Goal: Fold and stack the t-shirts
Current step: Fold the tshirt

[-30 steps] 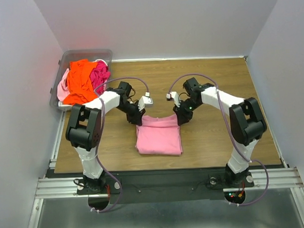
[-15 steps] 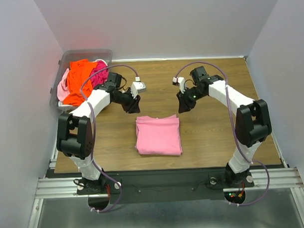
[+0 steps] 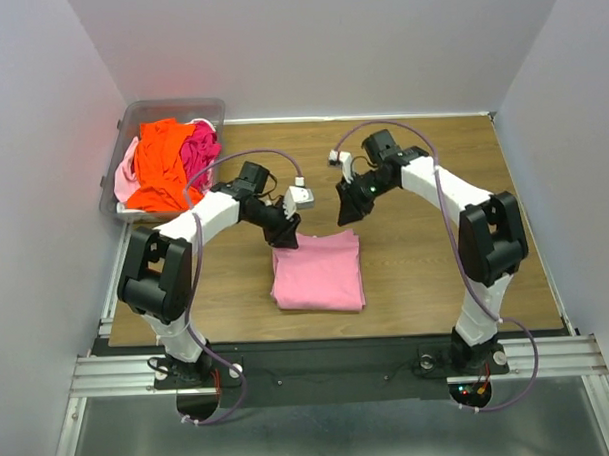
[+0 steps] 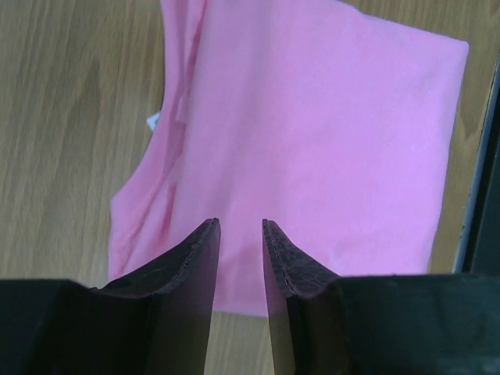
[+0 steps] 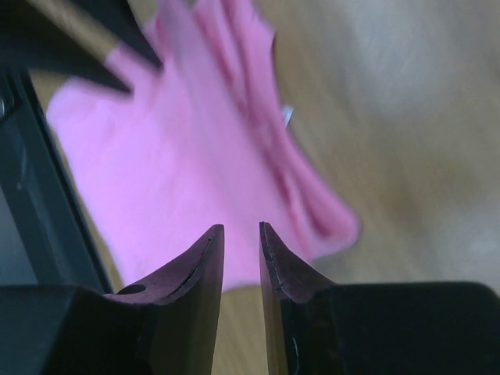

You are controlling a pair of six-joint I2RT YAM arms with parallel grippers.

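Note:
A folded light pink t-shirt (image 3: 317, 271) lies flat on the wooden table, also seen in the left wrist view (image 4: 312, 141) and the right wrist view (image 5: 195, 172). My left gripper (image 3: 285, 239) hovers over its far left corner, jaws slightly open and empty (image 4: 241, 223). My right gripper (image 3: 344, 215) hangs just beyond the shirt's far right edge, also slightly open with nothing between the fingers (image 5: 241, 226). More t-shirts, bright orange (image 3: 162, 163), hot pink (image 3: 202, 152) and pale pink (image 3: 128, 176), are piled in the bin.
The clear plastic bin (image 3: 131, 116) stands at the far left corner of the table. Grey walls close in the back and both sides. Bare wood (image 3: 436, 263) lies right of the folded shirt.
Both grippers let go of the shirt's far edge, swung up and outward, then came back toward its far corners. The far edge now lies flat. Both jaws opened a little.

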